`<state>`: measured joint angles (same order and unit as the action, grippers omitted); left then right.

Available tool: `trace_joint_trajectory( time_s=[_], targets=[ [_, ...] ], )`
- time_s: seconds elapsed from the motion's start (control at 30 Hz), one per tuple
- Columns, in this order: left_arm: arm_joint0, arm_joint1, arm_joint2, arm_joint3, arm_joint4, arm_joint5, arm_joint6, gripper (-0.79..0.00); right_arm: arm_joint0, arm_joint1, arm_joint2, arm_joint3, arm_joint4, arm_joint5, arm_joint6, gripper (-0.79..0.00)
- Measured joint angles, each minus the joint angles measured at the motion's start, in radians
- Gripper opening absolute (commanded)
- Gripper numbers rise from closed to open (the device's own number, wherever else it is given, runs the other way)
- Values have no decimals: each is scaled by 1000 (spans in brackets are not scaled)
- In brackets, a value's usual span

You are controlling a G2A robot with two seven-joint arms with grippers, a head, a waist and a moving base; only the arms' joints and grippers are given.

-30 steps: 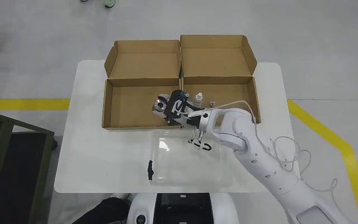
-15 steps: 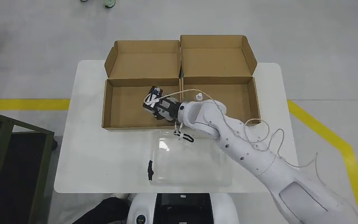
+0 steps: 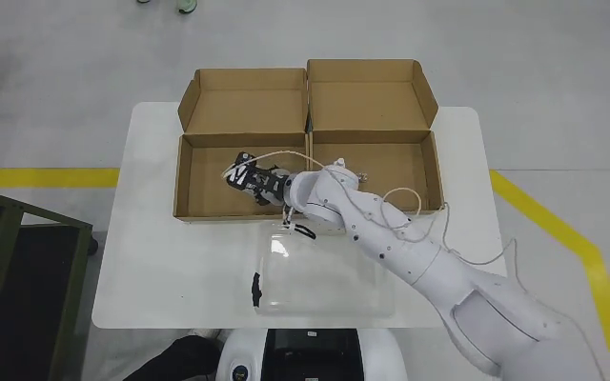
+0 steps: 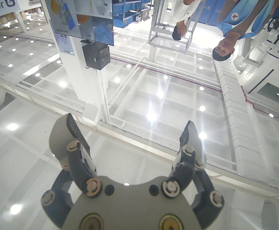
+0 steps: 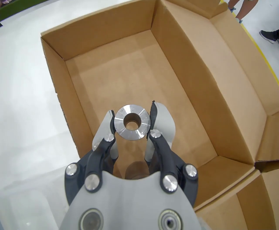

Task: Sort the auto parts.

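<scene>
The right claw (image 5: 132, 113) is closed on a metal ring (image 5: 121, 126), gripped at its rim between the two ribbed finger pads (image 5: 161, 117). The ring sits right at the fingertips and spans the gap between them. It is a silver disc with a round central bore, and its flat face is turned toward the wrist camera and marked by faint radial machining lines. Any stamp or lettering on that face is too small to make out.

In the top view the right claw (image 3: 246, 176) hangs over the middle of the left cardboard box (image 3: 205, 190), inside its walls, with the arm reaching in across the box's front right corner. The right wrist view shows the bare brown floor of the left cardboard box (image 5: 130, 71) beneath the ring. The ring does not touch that floor.

The right cardboard box (image 3: 410, 176) stands just beside the left one, their walls touching. Both have lids folded back, and both rest on the white table (image 3: 162, 257).

A clear plastic tray (image 3: 329, 286) lies at the table's front edge, near the boxes, with a small black part (image 3: 255, 286) at its left end.

The left claw (image 4: 129, 122) is spread wide, holds nothing and points up at the ceiling. A wall screen (image 4: 82, 19) and printed panels appear beyond it, their print too small to read.
</scene>
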<state>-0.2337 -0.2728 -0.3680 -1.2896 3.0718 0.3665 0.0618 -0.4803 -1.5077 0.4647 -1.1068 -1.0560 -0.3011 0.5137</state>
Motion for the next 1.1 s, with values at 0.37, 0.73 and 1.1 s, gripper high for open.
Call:
trace_joint_trajectory(
  time_s=[0.37,0.73,1.1],
  targets=[
    [0,0,0,0,0,0,0,0,27,-66,-25,143,2,-20,-5,-191],
    [0,0,0,0,0,0,0,0,31,-85,8,140,-22,-41,-28,0],
    [0,0,0,0,0,0,0,0,-121,15,227,-207,-111,-57,-83,0]
  ],
)
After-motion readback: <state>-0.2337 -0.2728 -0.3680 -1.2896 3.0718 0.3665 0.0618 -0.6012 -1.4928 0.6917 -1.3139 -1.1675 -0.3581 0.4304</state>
